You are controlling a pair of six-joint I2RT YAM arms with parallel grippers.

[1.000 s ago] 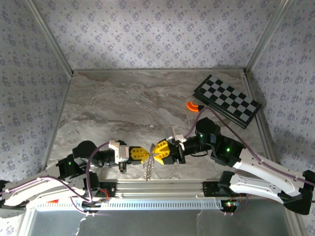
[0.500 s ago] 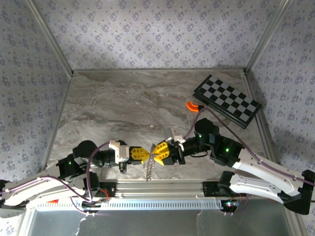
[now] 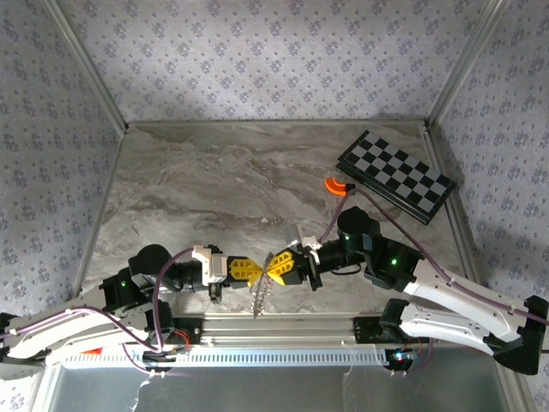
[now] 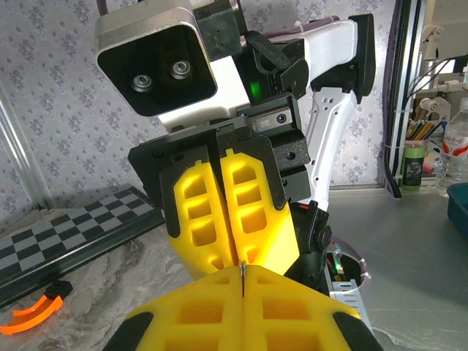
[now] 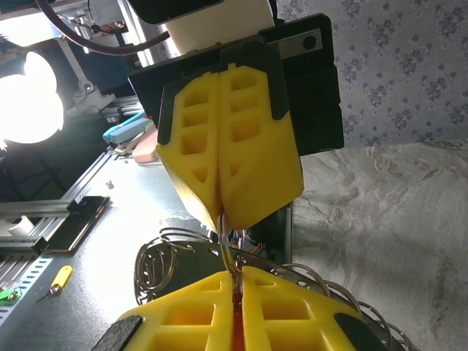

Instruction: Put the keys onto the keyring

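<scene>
High over the table's near middle, my two grippers meet tip to tip. My left gripper (image 3: 255,270) (image 4: 242,268) is shut on the keyring, and a thin metal edge shows between its fingertips. The keyring (image 3: 260,294) (image 5: 155,257), a silvery ring fringed with small loops and keys, hangs below the tips. My right gripper (image 3: 271,268) (image 5: 235,273) is shut on the keys (image 5: 237,325), a red sliver between its yellow fingers. The ring's wire (image 5: 227,241) runs from the left fingers down into the right gripper's tips.
A black-and-white chequered board (image 3: 395,174) (image 4: 73,227) lies at the back right, with an orange curved piece (image 3: 335,185) (image 4: 33,318) beside its near corner. An aluminium rail (image 3: 283,326) runs along the table's near edge. Patterned walls close three sides.
My right gripper's fingers have closed further. The hanging keyring has swung slightly. The left gripper has stayed shut.
</scene>
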